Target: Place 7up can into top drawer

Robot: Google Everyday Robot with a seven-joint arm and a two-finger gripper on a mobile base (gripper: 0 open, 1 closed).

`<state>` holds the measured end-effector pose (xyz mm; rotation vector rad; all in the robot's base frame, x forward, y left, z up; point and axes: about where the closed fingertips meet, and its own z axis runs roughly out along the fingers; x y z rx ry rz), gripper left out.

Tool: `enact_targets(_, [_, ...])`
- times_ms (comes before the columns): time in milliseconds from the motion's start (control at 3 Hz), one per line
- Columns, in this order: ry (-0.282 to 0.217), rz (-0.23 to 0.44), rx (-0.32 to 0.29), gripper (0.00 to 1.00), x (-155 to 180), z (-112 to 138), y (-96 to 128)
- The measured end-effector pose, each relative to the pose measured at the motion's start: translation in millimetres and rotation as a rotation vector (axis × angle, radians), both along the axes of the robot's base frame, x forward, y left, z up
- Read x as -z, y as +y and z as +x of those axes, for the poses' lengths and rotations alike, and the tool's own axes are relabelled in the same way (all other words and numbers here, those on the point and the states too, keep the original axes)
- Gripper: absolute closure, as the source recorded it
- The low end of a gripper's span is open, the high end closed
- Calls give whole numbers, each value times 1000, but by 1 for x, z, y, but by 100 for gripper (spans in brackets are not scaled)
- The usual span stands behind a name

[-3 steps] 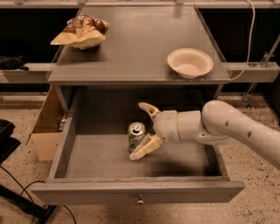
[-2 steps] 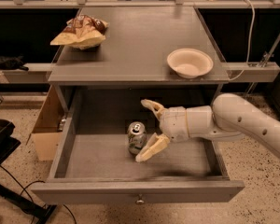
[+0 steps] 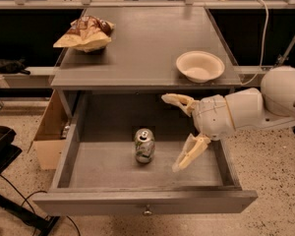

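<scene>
Bare floor rings the 7up can in the top drawer; the spread pincer hangs just beside it.

Speckled floor lies around a grey tabletop backed by a pale railing; a cardboard box sits left. The gripper hovers below the tabletop's front edge.

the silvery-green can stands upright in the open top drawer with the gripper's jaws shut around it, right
Not quite. In the camera view the small silvery-green 7up can stands upright in the open grey wooden top drawer, but the gripper hangs to its right, jaws open and clear of it.
</scene>
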<state>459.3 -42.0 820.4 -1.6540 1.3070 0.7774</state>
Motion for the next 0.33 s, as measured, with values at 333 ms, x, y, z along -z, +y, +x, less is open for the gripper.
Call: enact_targets(333, [-28,-143,-4,0,-30,-17,-17])
